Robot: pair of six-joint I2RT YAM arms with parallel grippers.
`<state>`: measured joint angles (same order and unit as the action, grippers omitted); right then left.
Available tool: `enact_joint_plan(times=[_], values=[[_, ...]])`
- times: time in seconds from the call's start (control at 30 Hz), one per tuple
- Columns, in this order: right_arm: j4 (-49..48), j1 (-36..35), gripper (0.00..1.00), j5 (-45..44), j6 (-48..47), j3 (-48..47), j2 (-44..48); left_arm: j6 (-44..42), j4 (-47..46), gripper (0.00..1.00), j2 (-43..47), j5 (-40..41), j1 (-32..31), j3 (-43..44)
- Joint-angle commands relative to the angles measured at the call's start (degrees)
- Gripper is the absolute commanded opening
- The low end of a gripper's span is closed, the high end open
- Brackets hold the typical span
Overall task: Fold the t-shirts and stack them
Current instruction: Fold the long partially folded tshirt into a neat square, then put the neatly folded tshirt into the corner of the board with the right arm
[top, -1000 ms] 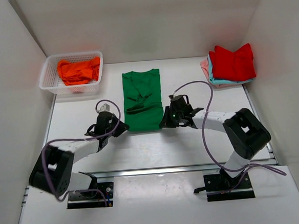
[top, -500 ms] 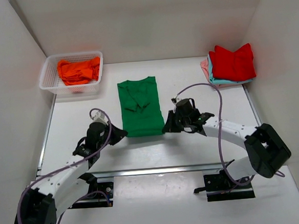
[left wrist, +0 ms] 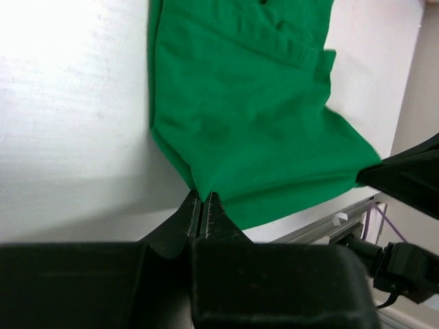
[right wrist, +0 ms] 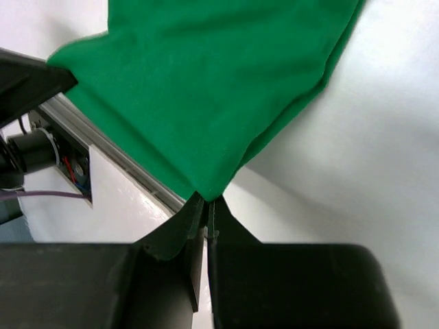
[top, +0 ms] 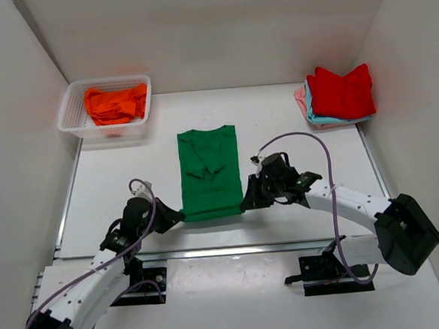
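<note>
Cloth lies at mid-table with its near end held up: the green t-shirt (top: 209,173), folded lengthwise (collar toward the far wall), has its hem near the front edge of the table (top: 115,187). The left gripper (left wrist: 204,199) has its jaws clamped on the near-left corner, and the right gripper (right wrist: 207,200) is clamped on the near-right corner. An orange t-shirt (top: 116,102) sits in the basket (top: 69,115) at far left, and a red t-shirt (top: 341,92) lies folded at far right.

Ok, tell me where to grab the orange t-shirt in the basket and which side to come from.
Pinch a raised fold near the middle of the orange t-shirt, coming straight down from above. It lies bunched in the white mesh basket, whose walls would likely block a sideways approach; the crumpled ridges on top offer loose cloth to pinch.
</note>
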<state>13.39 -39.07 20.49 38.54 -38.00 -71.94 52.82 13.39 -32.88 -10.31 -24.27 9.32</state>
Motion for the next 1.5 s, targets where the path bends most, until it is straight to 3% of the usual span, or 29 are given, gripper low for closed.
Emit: enact_joint_plan(times=[0.0, 0.23, 0.4, 0.43, 0.5, 0.53, 0.57, 0.63, 0.67, 0.7, 0.8, 0.87, 1.0, 1.27, 1.47], values=[[3.1, 5.0, 0.0, 2.1, -6.5, -8.8, -4.9, -3.7, -3.0, 0.0, -9.4, 0.8, 2.6, 8.5], [6.8, 13.9, 0.0, 5.2, -13.5, -31.7, -21.1, -10.4, -11.0, 0.0, -31.1, 1.9, 9.9, 31.3], [9.6, 20.9, 0.0, 5.6, -15.5, -50.9, -36.4, -13.7, -15.6, 0.0, -53.6, 4.4, 11.9, 49.3], [9.5, 21.7, 0.0, 6.0, -16.0, -57.1, -41.4, -14.1, -15.0, 0.07, -57.0, 4.8, 12.6, 55.7], [10.8, 24.1, 0.08, 7.0, -16.4, -67.7, -49.3, -13.1, -15.2, 0.33, -69.8, 1.7, 14.4, 64.0], [11.5, 25.1, 0.13, 6.6, -17.5, -73.9, -54.1, -11.3, -16.5, 0.28, -73.9, 0.4, 15.9, 67.0], [14.0, 25.4, 0.25, 3.7, -17.5, -77.5, -56.4, -10.2, -18.3, 0.29, -75.2, 0.0, 16.4, 67.7], [15.5, 26.9, 0.45, 1.9, -18.2, -85.2, -61.6, -7.4, -23.2, 0.41, -76.7, -1.1, 18.0, 66.4], [17.1, 27.5, 0.47, 2.2, -17.9, -86.3, -62.6, -7.2, -23.2, 0.4, -76.5, -1.4, 18.2, 65.0], [16.8, 27.8, 0.55, 2.9, -17.9, -85.8, -62.4, -7.5, -23.3, 0.41, -76.0, -1.6, 18.3, 64.3], [12.0, 27.9, 0.67, 4.5, -18.0, -74.1, -56.6, -7.8, -25.3, 0.4, -72.5, -1.6, 17.4, 57.9], [7.4, 27.1, 0.68, 5.3, -17.7, -63.1, -52.3, -6.2, -28.3, 0.42, -70.1, -1.0, 16.5, 51.7], [0.0, 25.8, 0.69, 8.0, -12.6, -51.4, -47.9, -4.4, -30.9, 0.41, -69.4, -2.2, 12.8, 47.5], [-5.2, 20.5, 0.72, 15.0, -3.9, -51.6, -55.2, -3.5, -30.5, 0.35, -71.5, -2.1, 11.5, 42.7], [-5.1, 18.7, 0.71, 19.4, 0.6, -58.3, -62.3, -3.9, -30.8, 0.36, -69.3, -3.1, 11.9, 39.7]])
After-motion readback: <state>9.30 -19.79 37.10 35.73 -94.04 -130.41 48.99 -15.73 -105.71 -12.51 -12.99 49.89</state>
